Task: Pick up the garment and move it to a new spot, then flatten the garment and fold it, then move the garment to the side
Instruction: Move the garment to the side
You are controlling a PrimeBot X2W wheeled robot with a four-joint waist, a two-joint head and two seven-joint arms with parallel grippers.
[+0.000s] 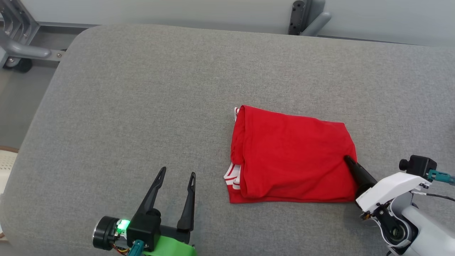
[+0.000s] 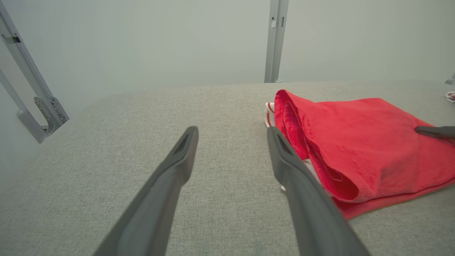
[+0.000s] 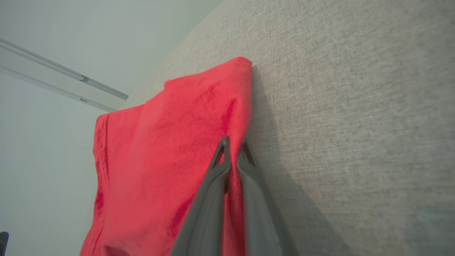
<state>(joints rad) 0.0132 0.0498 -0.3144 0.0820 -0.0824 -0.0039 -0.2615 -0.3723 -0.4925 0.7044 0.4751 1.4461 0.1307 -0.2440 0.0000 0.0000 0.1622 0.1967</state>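
The garment (image 1: 291, 156) is red with white-striped trim, folded into a rough rectangle right of the middle of the grey cushion. My right gripper (image 1: 347, 159) is shut on the garment's right edge near its near corner; the right wrist view shows red cloth (image 3: 160, 160) pinched between the two dark fingers (image 3: 220, 156). My left gripper (image 1: 177, 174) stands open at the lower left, apart from the garment, nothing between its fingers. In the left wrist view the garment (image 2: 359, 142) lies just right of my left gripper (image 2: 233, 133), and the right gripper's fingertip (image 2: 433, 131) shows at the edge.
The grey cushioned surface (image 1: 142, 106) spreads wide to the left and behind the garment. Grey metal frame parts (image 1: 21, 42) and a wheel stand past its far left corner, a dark bracket (image 1: 302, 17) past the far edge.
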